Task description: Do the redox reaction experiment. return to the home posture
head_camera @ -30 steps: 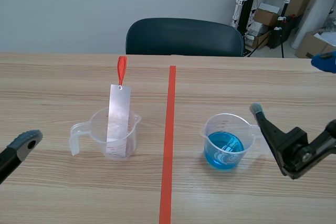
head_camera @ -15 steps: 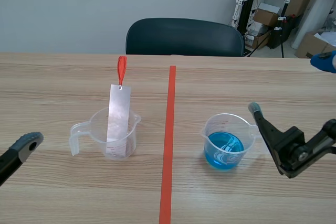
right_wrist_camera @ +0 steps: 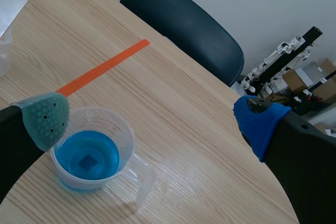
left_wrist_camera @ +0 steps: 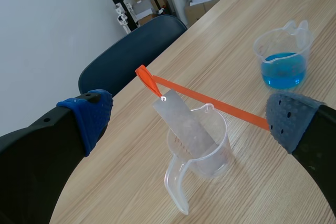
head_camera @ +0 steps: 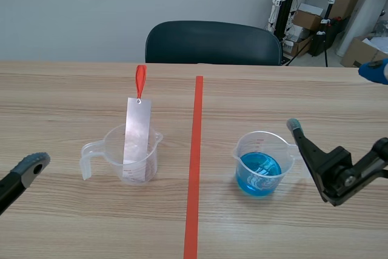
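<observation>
A clear beaker (head_camera: 130,161) stands left of the red tape line. A metal strip (head_camera: 137,130) with an orange tag (head_camera: 140,79) leans upright in it. Right of the line stands a second clear beaker (head_camera: 262,163) holding blue liquid. My left gripper (left_wrist_camera: 189,119) is open and empty, back from the strip's beaker (left_wrist_camera: 202,148), low at the table's left. My right gripper (right_wrist_camera: 151,121) is open and empty too. One of its fingers (head_camera: 295,127) stands just right of the blue beaker (right_wrist_camera: 92,156) and is not gripping it.
A dark chair (head_camera: 212,42) stands behind the far table edge. Boxes and stands (head_camera: 315,16) fill the back right of the room. The red tape line (head_camera: 194,168) runs down the table's middle.
The right gripper has stayed still beside the blue beaker. The beakers and the strip have not moved.
</observation>
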`<state>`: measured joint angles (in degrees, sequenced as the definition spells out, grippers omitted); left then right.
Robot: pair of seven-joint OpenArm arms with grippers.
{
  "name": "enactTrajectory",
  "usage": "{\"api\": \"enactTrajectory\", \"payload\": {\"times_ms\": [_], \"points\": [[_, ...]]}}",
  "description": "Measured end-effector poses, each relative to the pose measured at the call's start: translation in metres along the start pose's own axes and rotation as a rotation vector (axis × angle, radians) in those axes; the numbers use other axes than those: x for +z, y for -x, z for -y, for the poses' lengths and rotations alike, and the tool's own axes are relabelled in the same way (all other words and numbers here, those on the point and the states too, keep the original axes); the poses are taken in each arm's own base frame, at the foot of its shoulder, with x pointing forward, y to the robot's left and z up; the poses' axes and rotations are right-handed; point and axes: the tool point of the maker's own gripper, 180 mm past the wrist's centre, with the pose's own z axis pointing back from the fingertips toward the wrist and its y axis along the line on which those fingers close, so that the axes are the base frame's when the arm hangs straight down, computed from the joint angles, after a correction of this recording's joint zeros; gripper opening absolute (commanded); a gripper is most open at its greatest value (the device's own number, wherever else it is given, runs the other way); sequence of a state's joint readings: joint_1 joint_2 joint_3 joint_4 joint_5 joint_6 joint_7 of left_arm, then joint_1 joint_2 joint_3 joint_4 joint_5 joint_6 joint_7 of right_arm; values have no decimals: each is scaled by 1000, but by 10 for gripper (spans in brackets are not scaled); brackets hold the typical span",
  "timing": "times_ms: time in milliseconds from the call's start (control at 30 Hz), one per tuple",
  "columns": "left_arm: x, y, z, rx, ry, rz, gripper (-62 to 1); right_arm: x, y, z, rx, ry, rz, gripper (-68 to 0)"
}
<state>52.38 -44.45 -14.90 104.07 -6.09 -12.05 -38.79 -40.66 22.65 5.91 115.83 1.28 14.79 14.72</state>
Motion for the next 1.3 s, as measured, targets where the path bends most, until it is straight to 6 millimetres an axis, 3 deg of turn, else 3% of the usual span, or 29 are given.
{"api": "enactTrajectory", "payload": {"times_ms": [1300], "points": [[0, 0, 0, 0, 0, 0, 6, 0, 6, 0, 0, 0, -33, 4]]}}
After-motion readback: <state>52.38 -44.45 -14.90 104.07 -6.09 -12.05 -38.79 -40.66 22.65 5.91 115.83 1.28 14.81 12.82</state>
